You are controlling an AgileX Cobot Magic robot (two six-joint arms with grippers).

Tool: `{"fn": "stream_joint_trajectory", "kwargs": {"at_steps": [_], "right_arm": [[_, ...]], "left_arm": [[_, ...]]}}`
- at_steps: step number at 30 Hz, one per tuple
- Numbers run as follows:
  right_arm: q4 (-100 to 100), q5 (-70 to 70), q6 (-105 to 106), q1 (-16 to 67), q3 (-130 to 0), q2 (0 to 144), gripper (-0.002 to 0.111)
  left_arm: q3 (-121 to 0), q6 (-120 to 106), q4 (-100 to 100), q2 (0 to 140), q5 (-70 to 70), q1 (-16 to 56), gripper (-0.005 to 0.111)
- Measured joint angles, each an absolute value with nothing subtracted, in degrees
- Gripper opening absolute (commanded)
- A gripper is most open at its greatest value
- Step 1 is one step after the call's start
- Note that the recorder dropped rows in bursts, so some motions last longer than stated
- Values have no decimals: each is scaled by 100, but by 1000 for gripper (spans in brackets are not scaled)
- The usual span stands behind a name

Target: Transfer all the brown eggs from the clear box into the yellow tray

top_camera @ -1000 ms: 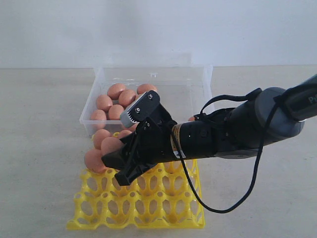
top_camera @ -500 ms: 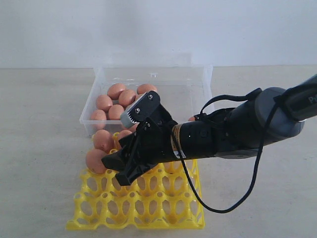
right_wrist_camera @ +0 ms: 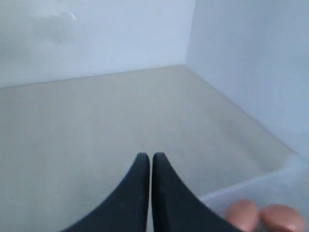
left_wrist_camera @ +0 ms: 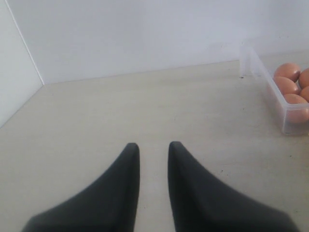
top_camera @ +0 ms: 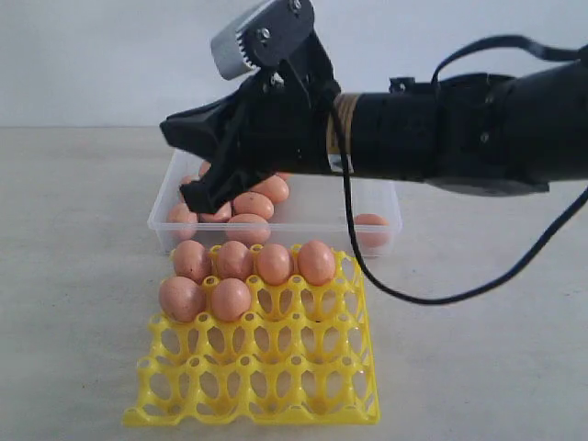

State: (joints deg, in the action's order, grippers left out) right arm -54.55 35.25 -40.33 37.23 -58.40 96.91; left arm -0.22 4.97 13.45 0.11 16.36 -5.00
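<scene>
The right arm (top_camera: pixel 441 129) hides much of the clear box (top_camera: pixel 386 219), so its brown eggs (top_camera: pixel 254 204) cannot be counted; six more sit in the yellow tray (top_camera: pixel 276 390) beside it. The right hand (right_wrist_camera: pixel 150 155) hangs above the box, pressed together and empty. The left hand (left_wrist_camera: pixel 153 145), slightly parted, holds nothing above the surface (left_wrist_camera: pixel 145 106).

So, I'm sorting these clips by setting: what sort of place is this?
Probably a lab test bench, not a kitchen: a bare beige tabletop boxed in by plain white walls, with a robot arm, a clear box of brown eggs and a yellow tray.
</scene>
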Motion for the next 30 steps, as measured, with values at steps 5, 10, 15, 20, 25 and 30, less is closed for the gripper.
{"fn": "stream_joint_trajectory", "kwargs": {"at_steps": [5, 10, 15, 20, 25, 30], "right_arm": [[-5405, -1557, -3548, 3722, -7202, 10292, 1], [-2359, -3714, 267, 3375, -8541, 10833, 0], [491, -5941, 2324, 2445, -9959, 11730, 0], [762, -6544, 2853, 2301, -10534, 12358, 42], [475, -6299, 3100, 2494, -10555, 12668, 67], [111, -6133, 3076, 2498, -10596, 12865, 67]], "left_arm": [[-22, 497, 1345, 11, 1636, -500, 22], [-22, 497, 1345, 11, 1636, -500, 22], [-22, 497, 1345, 11, 1636, -500, 22], [-22, 497, 1345, 11, 1636, -500, 22], [-22, 497, 1345, 11, 1636, -500, 22], [-22, 497, 1345, 11, 1636, -500, 22]]}}
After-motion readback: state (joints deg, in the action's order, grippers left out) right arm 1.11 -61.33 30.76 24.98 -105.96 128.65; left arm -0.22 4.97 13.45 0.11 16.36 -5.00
